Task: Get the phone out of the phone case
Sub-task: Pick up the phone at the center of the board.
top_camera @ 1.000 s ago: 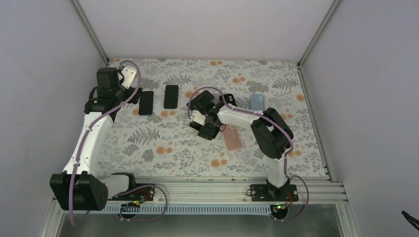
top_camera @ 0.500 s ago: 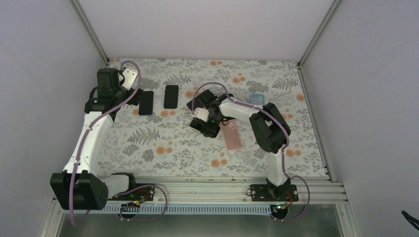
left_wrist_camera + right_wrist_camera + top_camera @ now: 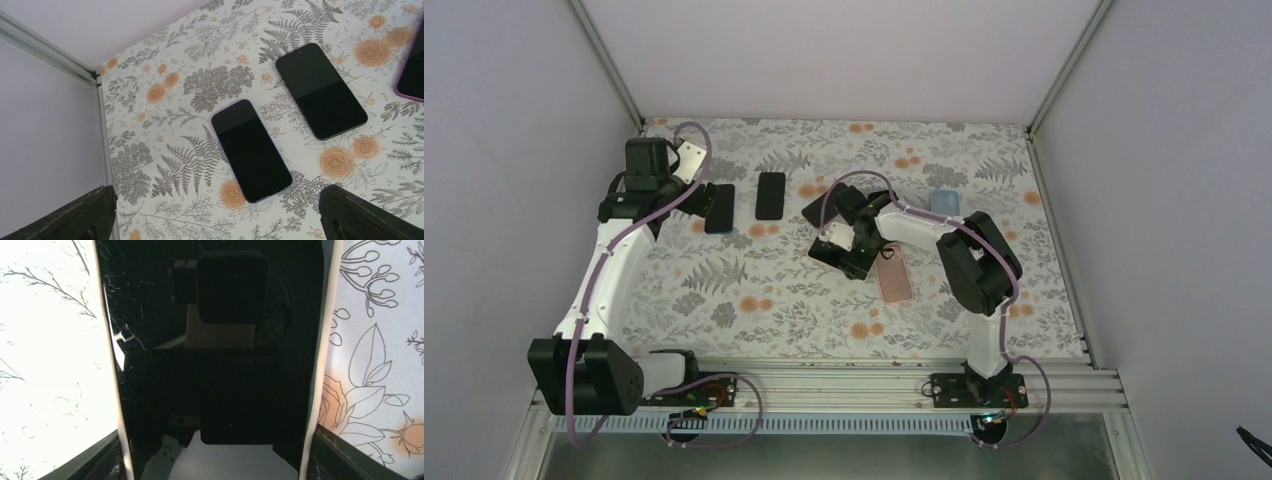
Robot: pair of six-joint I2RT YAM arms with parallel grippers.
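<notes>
Jaws of the right gripper [image 3: 215, 440] are closed on the sides of the phone [image 3: 215, 380], which lies in its phone case [image 3: 327, 290] at centre. Grasping seems to be in hand; next, the rim would need to be peeled off. Farther back, the left gripper [image 3: 215, 220] is held wide open over a dark phone [image 3: 251, 150].

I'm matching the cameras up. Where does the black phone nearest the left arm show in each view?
Top external: the black phone lies upper left, the leftmost phone.
Left wrist: the same phone lies mid-picture, at a slant.
Right wrist: not in it; a dark thing close up fills that view.
Shared landmark: the second black phone, just to its right in both views that show it.
</notes>
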